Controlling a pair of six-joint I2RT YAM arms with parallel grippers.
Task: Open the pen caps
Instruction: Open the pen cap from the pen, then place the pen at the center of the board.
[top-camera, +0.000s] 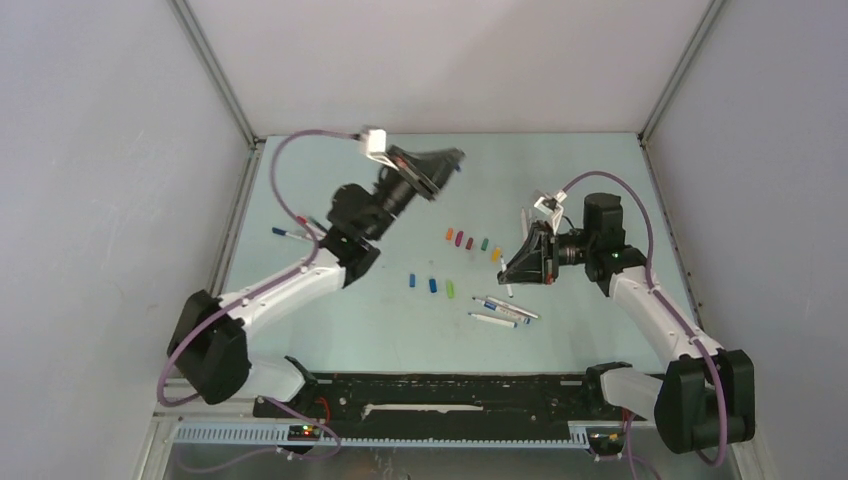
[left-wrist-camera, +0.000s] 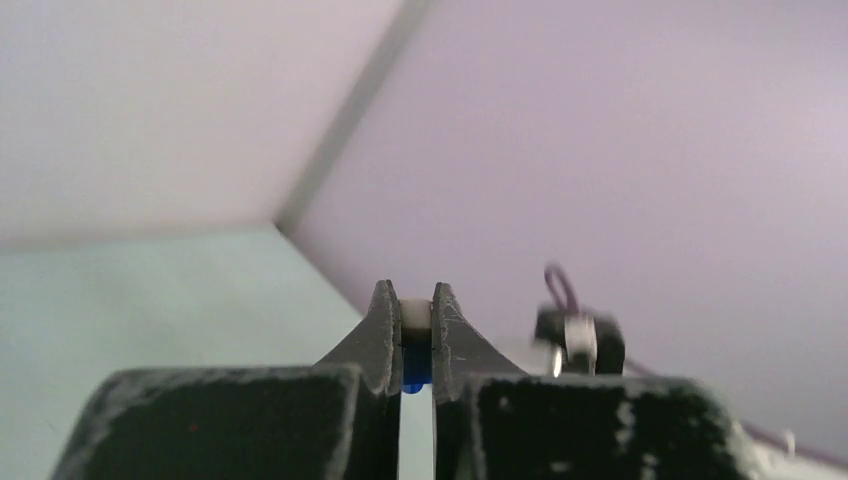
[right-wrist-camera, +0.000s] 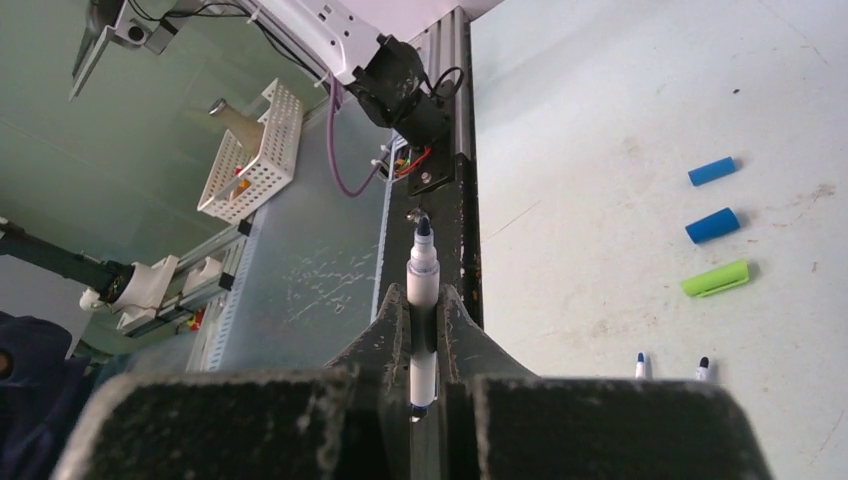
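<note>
Lying flat right of the right pincer (right-wrist-camera: 422, 300), blue and green pen caps (right-wrist-camera: 711, 225), long axes crosswise to its fingers (right-wrist-camera: 385, 335). Clamping an uncapped pen (right-wrist-camera: 422, 262) there, tip outward; clamping a white-and-blue piece (left-wrist-camera: 415, 316) at the left pincer (left-wrist-camera: 412, 300).

Pale table (top-camera: 400, 335) bears loose coloured pen caps (top-camera: 432, 285) and uncapped pens (top-camera: 503, 309).

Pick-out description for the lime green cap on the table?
On the pale table, near its middle, three caps lie in a short row left of the loose pens. The lime green cap is its right end, nearest the pens; its neighbours are two blue caps.
</note>
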